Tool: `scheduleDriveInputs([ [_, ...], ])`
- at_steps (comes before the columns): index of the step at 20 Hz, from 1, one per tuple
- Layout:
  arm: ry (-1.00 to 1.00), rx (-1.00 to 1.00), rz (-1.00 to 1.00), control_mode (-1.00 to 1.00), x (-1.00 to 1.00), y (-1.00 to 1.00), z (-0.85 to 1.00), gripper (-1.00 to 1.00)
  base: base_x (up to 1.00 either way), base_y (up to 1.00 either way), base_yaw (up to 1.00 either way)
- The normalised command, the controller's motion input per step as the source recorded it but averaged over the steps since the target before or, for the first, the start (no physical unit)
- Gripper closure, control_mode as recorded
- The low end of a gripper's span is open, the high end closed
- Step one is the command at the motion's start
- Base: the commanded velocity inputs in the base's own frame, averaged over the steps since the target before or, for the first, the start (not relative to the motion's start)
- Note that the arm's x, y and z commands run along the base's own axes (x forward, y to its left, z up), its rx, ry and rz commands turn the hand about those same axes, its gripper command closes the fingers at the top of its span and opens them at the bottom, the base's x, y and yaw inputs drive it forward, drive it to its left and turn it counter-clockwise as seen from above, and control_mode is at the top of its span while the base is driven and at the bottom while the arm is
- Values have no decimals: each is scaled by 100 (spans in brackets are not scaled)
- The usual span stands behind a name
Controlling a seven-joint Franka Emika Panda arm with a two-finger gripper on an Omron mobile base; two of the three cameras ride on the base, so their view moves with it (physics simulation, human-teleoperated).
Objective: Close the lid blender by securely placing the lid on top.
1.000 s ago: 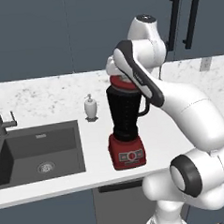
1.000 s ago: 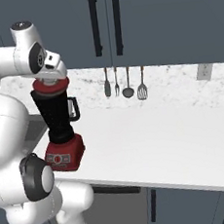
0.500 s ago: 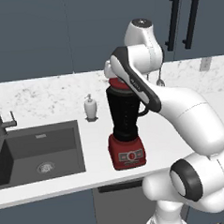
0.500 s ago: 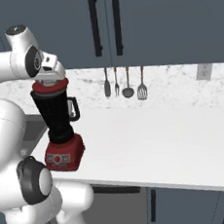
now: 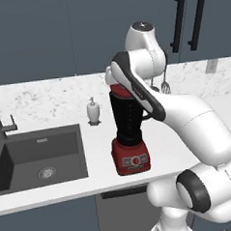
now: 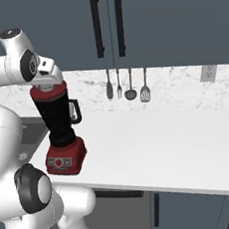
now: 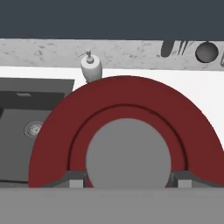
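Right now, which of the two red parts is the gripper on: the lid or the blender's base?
The lid, the round red disc on top of the black jar. The gripper is shut on its grey knob. The boxy red base stands untouched on the counter.

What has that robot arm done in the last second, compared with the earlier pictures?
It has moved the lid left and down onto the blender jar. The jaws remain shut on the grey knob of the red lid, which now sits on the blender jar's rim. The blender, soap dispenser and sink stayed where they were.

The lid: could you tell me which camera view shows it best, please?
The hand view: the lid shows face-on, red ring around its grey knob, gripper shut on the knob. The right base view shows only its red edge atop the blender; in the left base view the arm mostly hides it.
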Motion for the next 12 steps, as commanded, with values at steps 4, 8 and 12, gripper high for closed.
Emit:
scheduleDriveInputs([
  [4, 1, 0, 0, -100, -27, 21, 0, 100, 0, 0, 0],
  [8, 1, 0, 0, -100, -2, 19, 0, 100, 0, 0, 0],
  [12, 2, 0, 0, -100, 4, 16, -10, 100, 0, 0, 0],
])
